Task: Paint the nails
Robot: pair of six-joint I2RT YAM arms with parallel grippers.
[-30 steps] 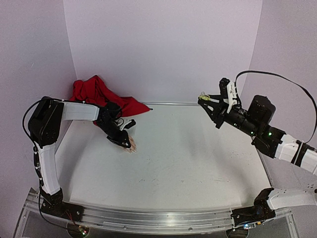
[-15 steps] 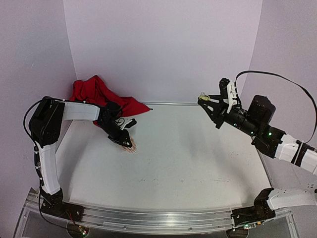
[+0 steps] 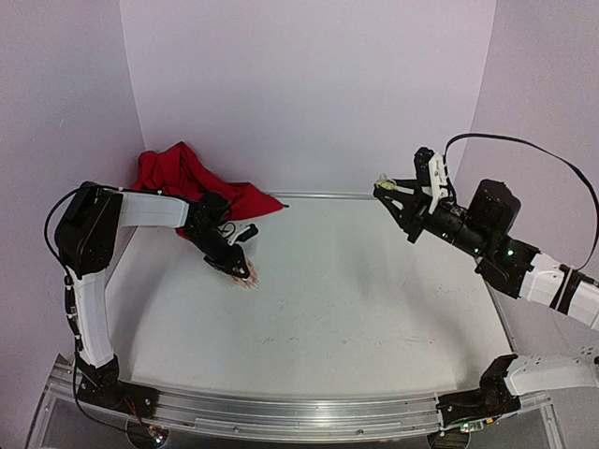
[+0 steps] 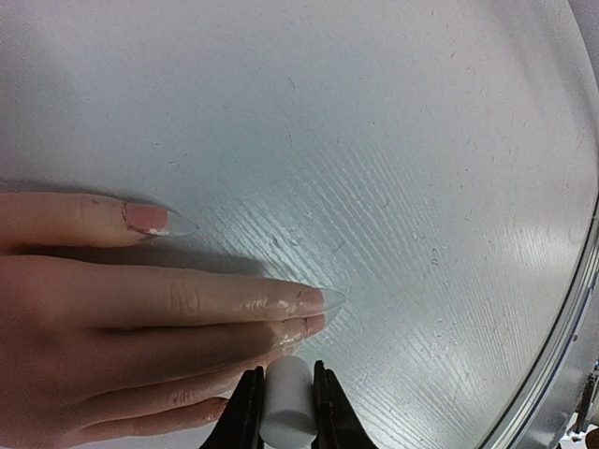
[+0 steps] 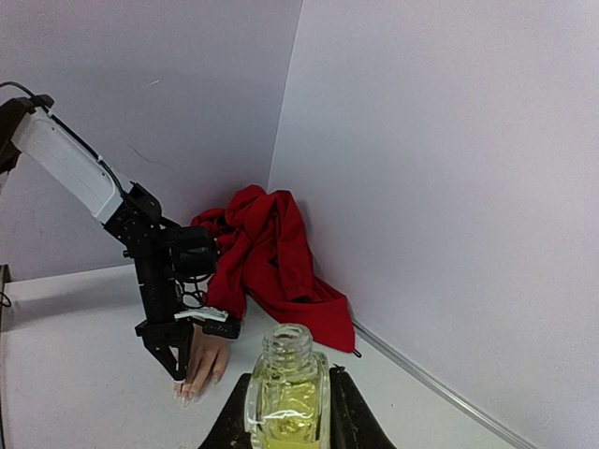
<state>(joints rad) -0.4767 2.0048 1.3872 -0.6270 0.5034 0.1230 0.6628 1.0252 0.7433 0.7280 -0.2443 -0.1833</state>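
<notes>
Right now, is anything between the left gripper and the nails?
Nothing visible. The left gripper, shut on a white cap, sits right at the mannequin hand's fingertips, and the nails lie uncovered.

A crumpled red cloth (image 3: 178,173) lies heaped in the far left corner of a scuffed white table (image 3: 356,299), ringed by pale lilac walls (image 3: 309,84).

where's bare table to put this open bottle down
The table is bare across its middle and near side, from the fake hand to the right edge. Crowded: far left corner, with red cloth, hand and left gripper.
</notes>
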